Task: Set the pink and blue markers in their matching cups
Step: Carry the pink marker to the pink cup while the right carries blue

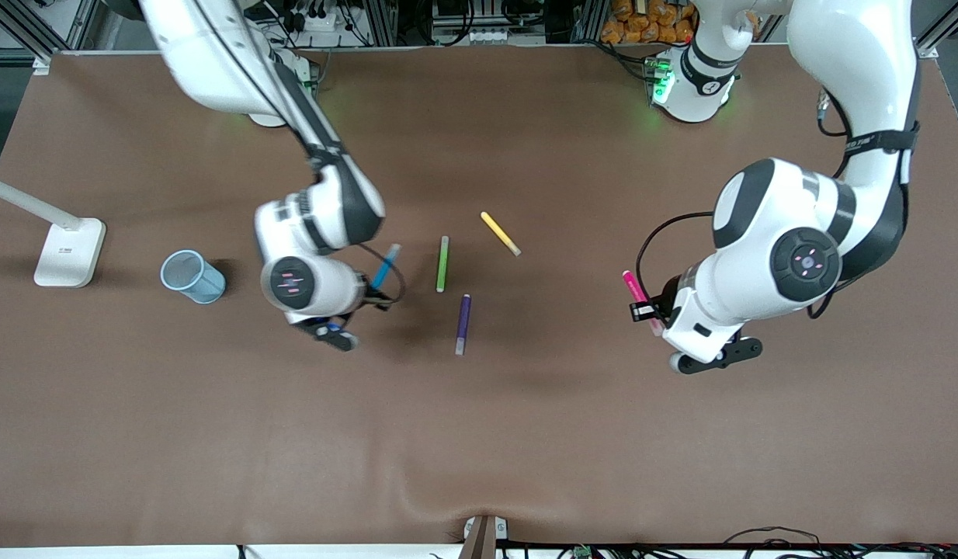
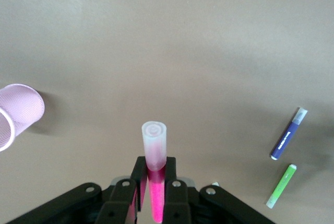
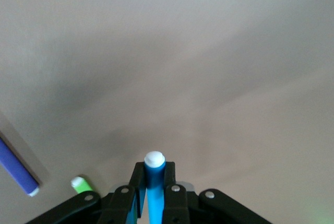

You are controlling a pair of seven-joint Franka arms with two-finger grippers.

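Observation:
My right gripper (image 1: 376, 293) is shut on the blue marker (image 1: 385, 266) and holds it up over the table beside the green marker. In the right wrist view the blue marker (image 3: 154, 174) stands out between the shut fingers, white tip forward. The light blue cup (image 1: 193, 276) lies tilted toward the right arm's end of the table. My left gripper (image 1: 644, 310) is shut on the pink marker (image 1: 633, 288) over the table toward the left arm's end. In the left wrist view the pink marker (image 2: 155, 148) shows its pale cap, and the pale pink cup (image 2: 18, 114) stands upright. The pink cup is hidden in the front view.
A green marker (image 1: 442, 264), a yellow marker (image 1: 500, 233) and a purple marker (image 1: 463, 324) lie mid-table. A white lamp base (image 1: 69, 252) stands at the right arm's end, beside the blue cup. The brown mat lies smooth at the table edge nearest the front camera.

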